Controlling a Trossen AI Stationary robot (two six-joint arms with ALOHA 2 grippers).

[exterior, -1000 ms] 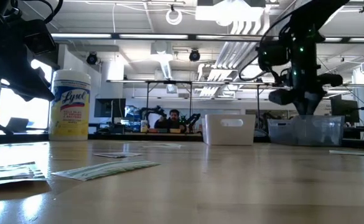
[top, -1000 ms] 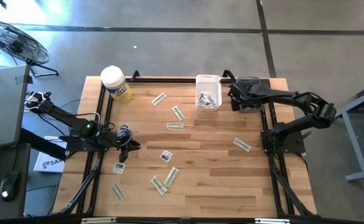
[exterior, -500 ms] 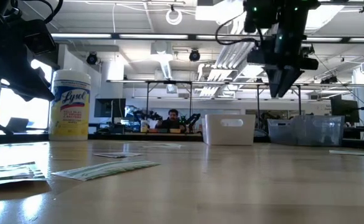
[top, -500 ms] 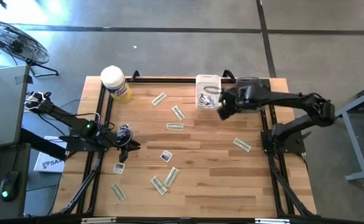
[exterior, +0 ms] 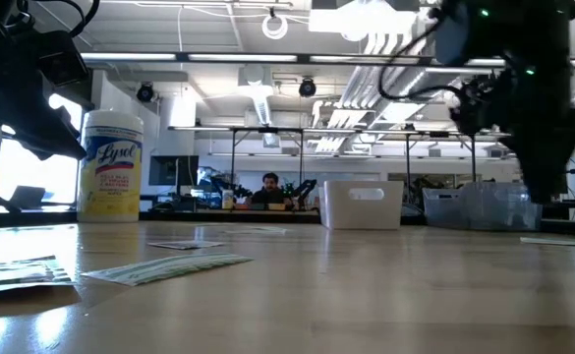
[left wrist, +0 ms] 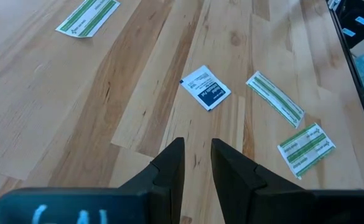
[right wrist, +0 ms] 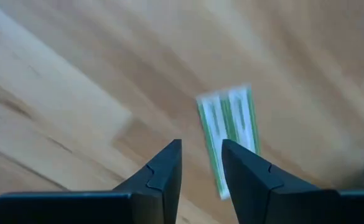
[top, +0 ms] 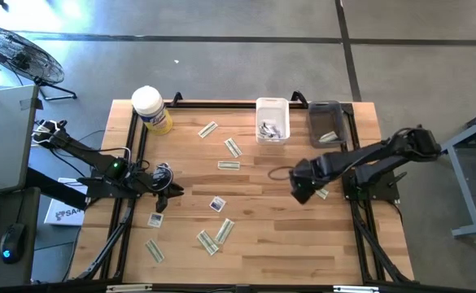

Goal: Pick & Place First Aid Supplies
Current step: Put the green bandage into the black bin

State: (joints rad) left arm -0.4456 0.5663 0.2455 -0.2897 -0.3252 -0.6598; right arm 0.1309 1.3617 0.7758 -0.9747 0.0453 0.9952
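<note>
Several first aid supplies lie flat on the wooden table: green-and-white strips (top: 229,165) (top: 224,231) and white square packets (top: 217,204) (top: 155,220). My right gripper (top: 301,192) hangs above the table's right middle, pointing down, open by a narrow gap with nothing between the fingers. One green strip (top: 322,193) (right wrist: 228,127) lies flat just beside its fingers. My left gripper (top: 171,196) waits over the table's left side, its fingers (left wrist: 198,163) a little apart and holding nothing. A square packet (left wrist: 205,86) and strips (left wrist: 275,98) lie ahead of it.
A white bin (top: 272,119) and a grey clear bin (top: 326,124), each with packets inside, stand at the far edge. A yellow tub with a white lid (top: 151,110) stands at the far left corner. Black rails (top: 353,203) run along the table's sides. A person (exterior: 270,187) sits far behind.
My right gripper has swung from above the grey bin at the far right, past the white bin, toward the table's near edge. Its wrist has turned on the way. It now stands over the strip at the right middle. Nothing else has moved.
</note>
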